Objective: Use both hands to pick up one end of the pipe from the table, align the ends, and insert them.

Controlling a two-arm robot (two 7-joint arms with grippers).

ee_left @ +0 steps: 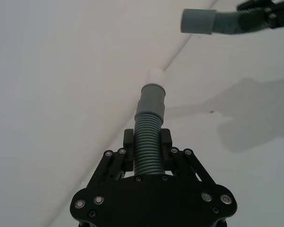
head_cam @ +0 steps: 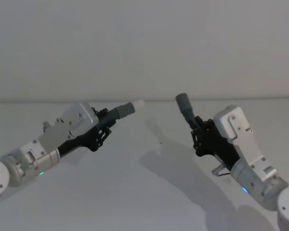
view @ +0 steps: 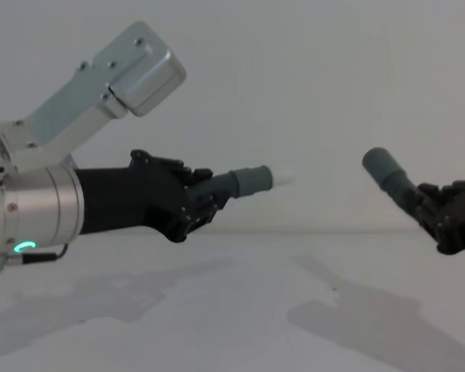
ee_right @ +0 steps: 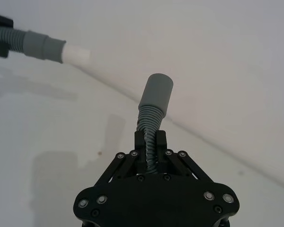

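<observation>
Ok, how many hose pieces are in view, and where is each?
2. The white-tipped hose piece is held in the left gripper, off the table; the plain grey hose piece is held in the right gripper, also raised. They are apart.

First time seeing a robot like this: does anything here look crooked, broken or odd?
Nothing looks broken or spilled. Only the alignment is off: the left hand grips one hose piece with its white tip pointing across, while the right hand grips the other hose piece with its plain grey cuff tilted upward, a gap between them.
</observation>
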